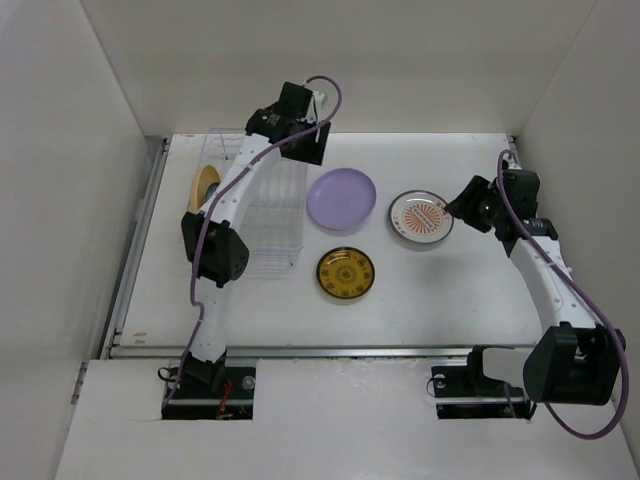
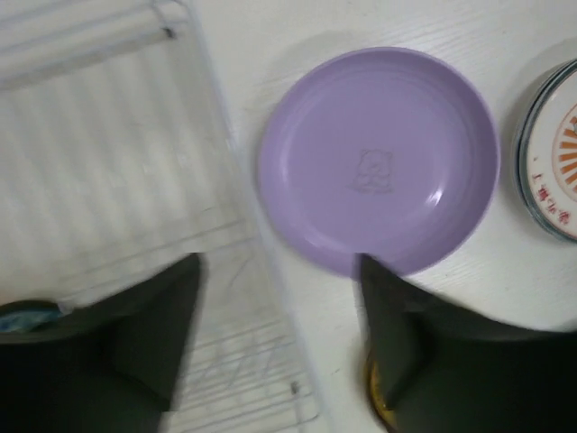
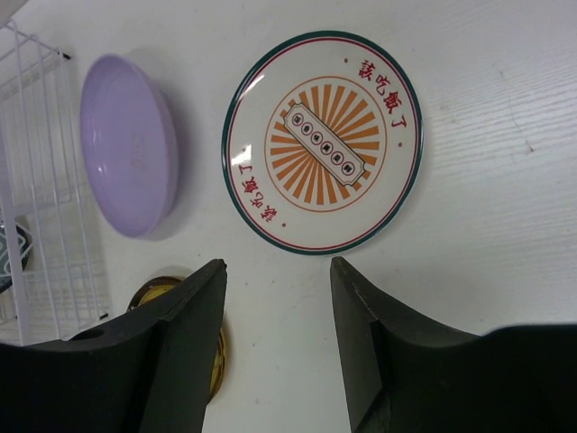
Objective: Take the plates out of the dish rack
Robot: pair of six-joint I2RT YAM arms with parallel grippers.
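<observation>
A clear wire dish rack [image 2: 117, 162] on a white table [image 1: 470, 300] lies under the left gripper's [image 2: 279, 263] left finger, with a yellow plate [image 1: 205, 186] standing in it. A lavender plate [image 2: 379, 162] lies flat just beyond that gripper's spread, empty fingers. A sunburst plate [image 3: 323, 142] lies just past the right gripper's [image 3: 278, 264] parted, empty fingers. An amber plate [image 1: 346, 273] is partly hidden behind one of them.

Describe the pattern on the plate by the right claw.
White plate, orange sunburst, green rim; right wrist view.
</observation>
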